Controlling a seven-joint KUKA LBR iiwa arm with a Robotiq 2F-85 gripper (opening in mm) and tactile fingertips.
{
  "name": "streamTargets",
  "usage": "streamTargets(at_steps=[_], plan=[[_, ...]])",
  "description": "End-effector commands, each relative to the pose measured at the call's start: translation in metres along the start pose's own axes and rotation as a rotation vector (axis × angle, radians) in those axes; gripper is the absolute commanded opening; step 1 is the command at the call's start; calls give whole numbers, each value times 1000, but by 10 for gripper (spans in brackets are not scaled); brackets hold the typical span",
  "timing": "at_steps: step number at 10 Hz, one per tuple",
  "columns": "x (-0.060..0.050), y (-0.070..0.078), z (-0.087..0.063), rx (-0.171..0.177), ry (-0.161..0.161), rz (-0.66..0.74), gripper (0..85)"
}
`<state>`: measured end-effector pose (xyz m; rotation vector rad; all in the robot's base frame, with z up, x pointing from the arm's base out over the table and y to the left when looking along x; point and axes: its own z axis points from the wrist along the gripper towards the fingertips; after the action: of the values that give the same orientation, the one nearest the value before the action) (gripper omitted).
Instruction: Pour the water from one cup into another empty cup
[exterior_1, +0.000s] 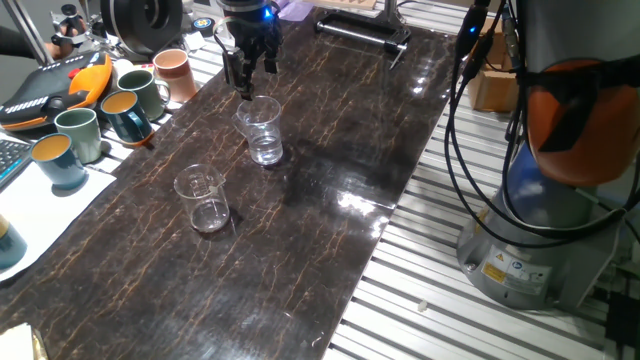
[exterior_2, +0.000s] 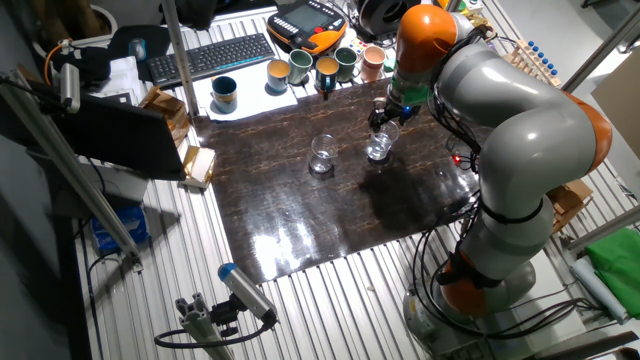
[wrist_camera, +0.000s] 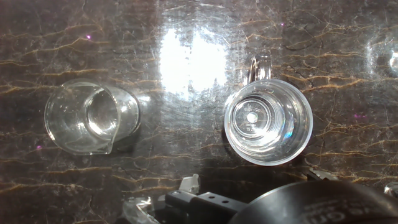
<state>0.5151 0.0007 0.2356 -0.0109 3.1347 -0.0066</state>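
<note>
The taller clear tumbler (exterior_1: 262, 130) stands upright on the dark marbled table (exterior_1: 330, 240), with a glinting layer of water (exterior_1: 266, 152) at its bottom. My gripper (exterior_1: 248, 80) hangs well above the tumbler's far rim, open, touching nothing. The shorter clear glass (exterior_1: 203, 198) stands apart to the front left and looks empty. From the other side, the gripper (exterior_2: 382, 118) is over the tumbler (exterior_2: 378, 148), and the short glass (exterior_2: 322, 155) is to its left. In the hand view the tumbler (wrist_camera: 267, 121) lies almost straight below and the short glass (wrist_camera: 84, 118) is left.
Several coloured mugs (exterior_1: 125, 112) stand in a row along the table's left edge, beside an orange pendant (exterior_1: 60, 85). A black bar (exterior_1: 365, 35) lies at the far end. The robot base (exterior_1: 560, 200) and its cables stand off the table's right edge.
</note>
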Motion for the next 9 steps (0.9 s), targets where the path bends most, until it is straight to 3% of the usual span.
streamTargets(at_steps=[1, 9], plan=[[0, 0, 0, 197, -110, -454, 7], [0, 0, 0, 189, -113, -449, 7]])
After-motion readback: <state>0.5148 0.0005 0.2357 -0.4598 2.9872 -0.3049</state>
